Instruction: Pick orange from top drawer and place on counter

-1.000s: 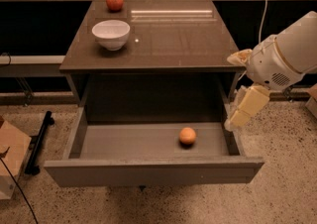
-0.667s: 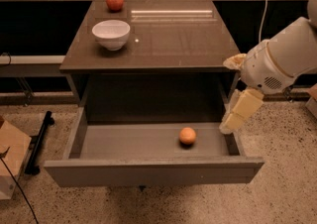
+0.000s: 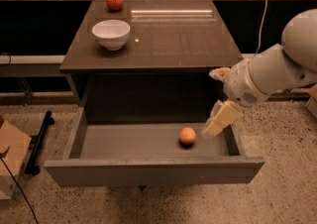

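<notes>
Camera view, pick stage in progress. The top drawer (image 3: 148, 171) is standing pulled fully out, and the orange (image 3: 187, 136) is lying on its floor toward the right, near the front panel. Nothing is lifting it yet. The gripper (image 3: 220, 119) is hanging over the drawer's right end, just beside the orange on its right and slightly above it, without touching the fruit. The gripper is fully open, and it is plainly not grasping anything. The white arm (image 3: 277, 69) is reaching in from the right edge.

The counter (image 3: 173, 39) is carrying only a white bowl (image 3: 111, 33) and a red apple (image 3: 115, 1) at its left rear. The opening of the drawer appears done. The grasp, the lift and the placing on the counter are all remaining.

Compared with the earlier frames, the gripper is sitting further left and lower, having crossed inward from the drawer's right wall toward the orange. The orange, bowl, apple and drawer are showing no change of position.
</notes>
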Tool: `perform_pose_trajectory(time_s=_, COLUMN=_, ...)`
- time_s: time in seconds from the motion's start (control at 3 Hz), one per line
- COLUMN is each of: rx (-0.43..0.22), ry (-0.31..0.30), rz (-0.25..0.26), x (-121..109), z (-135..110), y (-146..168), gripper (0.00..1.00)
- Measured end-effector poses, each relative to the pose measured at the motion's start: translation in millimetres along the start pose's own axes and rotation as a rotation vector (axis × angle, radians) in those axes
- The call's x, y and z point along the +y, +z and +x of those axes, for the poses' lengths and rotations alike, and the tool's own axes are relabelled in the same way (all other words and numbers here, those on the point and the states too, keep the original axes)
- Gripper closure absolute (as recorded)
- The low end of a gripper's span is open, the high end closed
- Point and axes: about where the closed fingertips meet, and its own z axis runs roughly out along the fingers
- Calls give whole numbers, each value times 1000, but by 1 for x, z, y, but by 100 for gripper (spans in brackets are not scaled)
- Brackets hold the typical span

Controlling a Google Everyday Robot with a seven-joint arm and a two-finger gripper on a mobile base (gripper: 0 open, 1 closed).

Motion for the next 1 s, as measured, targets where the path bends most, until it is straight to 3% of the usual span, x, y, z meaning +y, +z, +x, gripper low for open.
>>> perform_pose_trajectory(time_s=0.33, rx=-46, ry=21, rz=-3, x=-4, z=9, y=23, gripper=0)
perform_pose_trajectory(time_s=1.0, rx=-44, ry=43, rz=-36, x=3, z=16, y=47, gripper=0)
